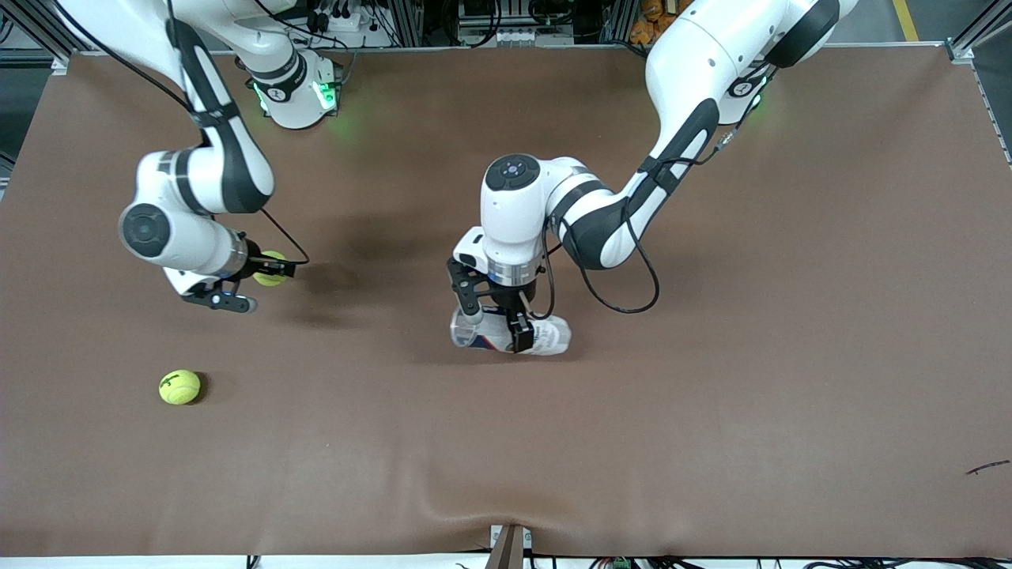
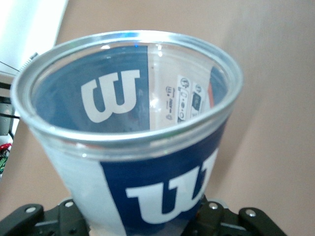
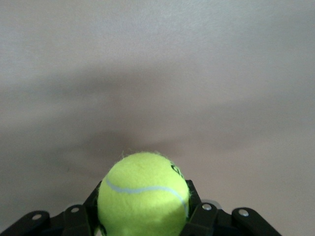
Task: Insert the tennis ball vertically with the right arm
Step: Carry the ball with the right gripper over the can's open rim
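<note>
My right gripper (image 1: 273, 270) is shut on a yellow-green tennis ball (image 1: 269, 268) and holds it above the brown table toward the right arm's end. In the right wrist view the ball (image 3: 142, 194) sits between the black fingers (image 3: 202, 216). My left gripper (image 1: 496, 325) is shut on a clear tennis ball can with a blue and white label (image 1: 538, 336), held near the table's middle. In the left wrist view the can (image 2: 147, 162) fills the frame with its open metal-rimmed mouth (image 2: 123, 88) facing the camera. The can looks empty inside.
A second tennis ball (image 1: 179, 387) lies on the brown table mat (image 1: 711, 395), nearer the front camera than my right gripper. A small dark scrap (image 1: 987, 468) lies near the table's edge at the left arm's end.
</note>
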`<state>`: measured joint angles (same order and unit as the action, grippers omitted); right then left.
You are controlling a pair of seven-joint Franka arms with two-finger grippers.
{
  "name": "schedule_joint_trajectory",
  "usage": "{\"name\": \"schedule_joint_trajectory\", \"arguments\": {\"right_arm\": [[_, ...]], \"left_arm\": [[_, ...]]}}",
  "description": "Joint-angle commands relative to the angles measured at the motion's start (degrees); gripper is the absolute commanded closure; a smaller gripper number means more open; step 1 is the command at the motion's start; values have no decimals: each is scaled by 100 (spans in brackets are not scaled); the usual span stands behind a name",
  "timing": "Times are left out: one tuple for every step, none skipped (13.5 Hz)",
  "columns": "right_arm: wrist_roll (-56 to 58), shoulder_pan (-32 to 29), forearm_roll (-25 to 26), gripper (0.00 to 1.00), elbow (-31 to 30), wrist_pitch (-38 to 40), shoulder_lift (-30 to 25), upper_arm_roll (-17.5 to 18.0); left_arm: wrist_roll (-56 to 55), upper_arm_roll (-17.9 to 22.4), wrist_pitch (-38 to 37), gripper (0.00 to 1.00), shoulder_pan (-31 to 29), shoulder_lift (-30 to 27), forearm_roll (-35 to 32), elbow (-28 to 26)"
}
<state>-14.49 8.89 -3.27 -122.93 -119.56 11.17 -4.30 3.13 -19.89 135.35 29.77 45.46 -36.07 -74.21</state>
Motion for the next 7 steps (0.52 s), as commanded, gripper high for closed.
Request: {"name": "schedule_joint_trajectory", "arguments": {"right_arm": [[16,-177,-312,55,821,1002,34,52],[16,-212,-619,55,963,1239,43,43],[16,-273,-892,55,1095,1451,52,43],[16,-308,-1112,57,1183,1592,52,43],[-1,-326,-1323,58,1288,1733,52,43],[-53,-335,-1499,58,1428,1899,60,43],[-80,-344,-1692,58,1560,2066,87,43]], "left_arm": [[-951,-95,849,28,-41,-20,-23,-40],[-1294,-86,1236,28,-41,24,-23,-58],[-1593,-77,1553,28,-41,50,-23,-84],[-1796,-77,1800,27,-41,111,-23,-119],[-1929,-68,2020,27,-41,138,-23,-128],[-2078,-68,2248,27,-41,217,-5,-128],[-2280,-68,2538,27,-50,322,-5,-128]]}}
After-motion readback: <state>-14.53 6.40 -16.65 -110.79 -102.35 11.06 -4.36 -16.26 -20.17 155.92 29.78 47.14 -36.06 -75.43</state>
